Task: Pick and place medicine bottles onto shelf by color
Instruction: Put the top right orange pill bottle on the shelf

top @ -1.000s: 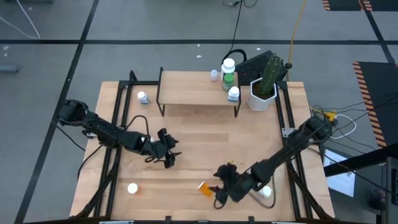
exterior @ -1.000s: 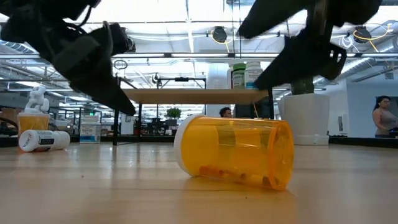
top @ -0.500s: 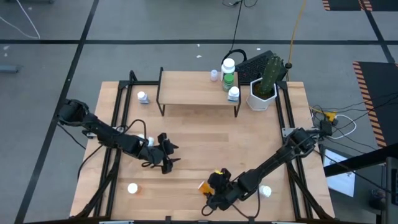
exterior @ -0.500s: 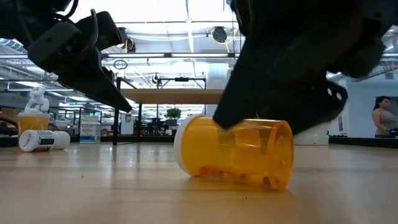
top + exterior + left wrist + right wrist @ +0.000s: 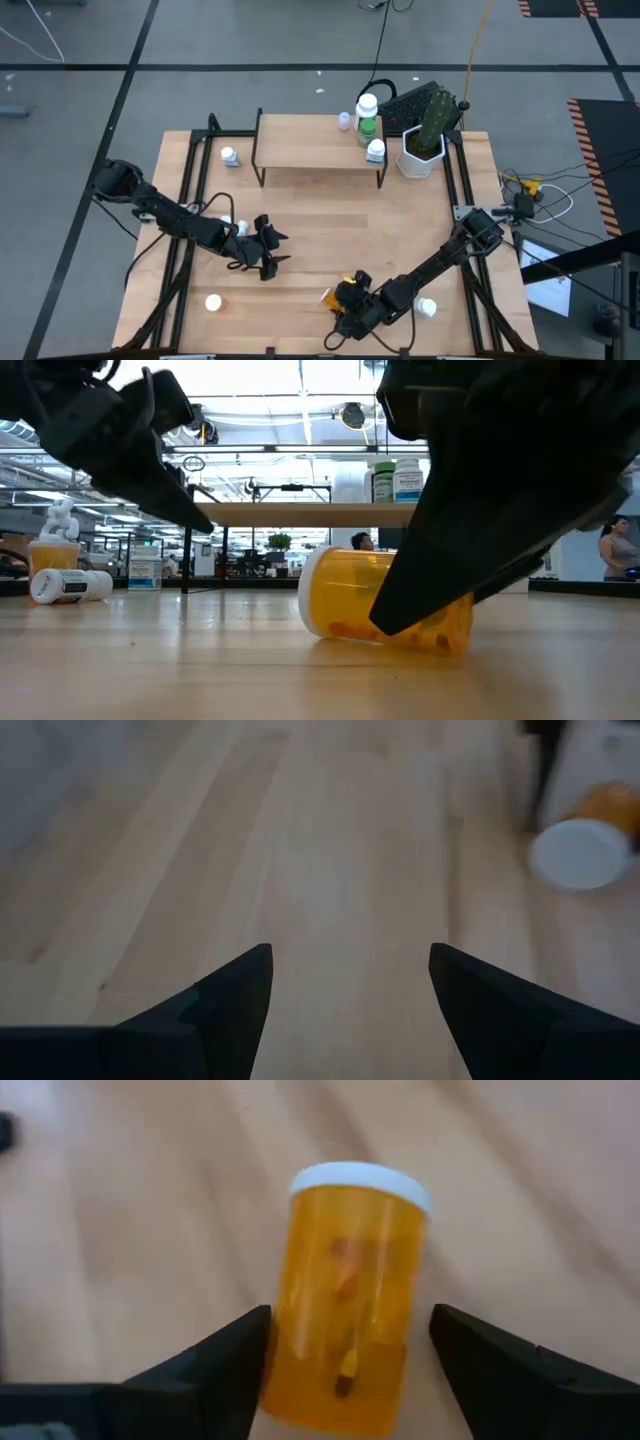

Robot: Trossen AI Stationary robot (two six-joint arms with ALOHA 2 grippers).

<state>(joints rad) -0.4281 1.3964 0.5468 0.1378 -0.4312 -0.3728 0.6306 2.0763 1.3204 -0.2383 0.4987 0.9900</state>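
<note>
Orange bottle (image 5: 348, 1295): lying on its side near the table's front edge, well apart from the shelf (image 5: 318, 143). Right gripper (image 5: 348, 1342): fingers spread, straddling it, nothing grasped. Centre your fingers on the body before clenching.

Open-plan robotics lab
Exposed ceiling ducts (image 5: 250, 455), taped concrete floor (image 5: 250, 40), loose cables (image 5: 540, 195) beside the wooden worktop (image 5: 330, 240)

The right end effector (image 5: 350, 1370) has moved down around the lying orange bottle (image 5: 347, 1295), nudging it.
</note>
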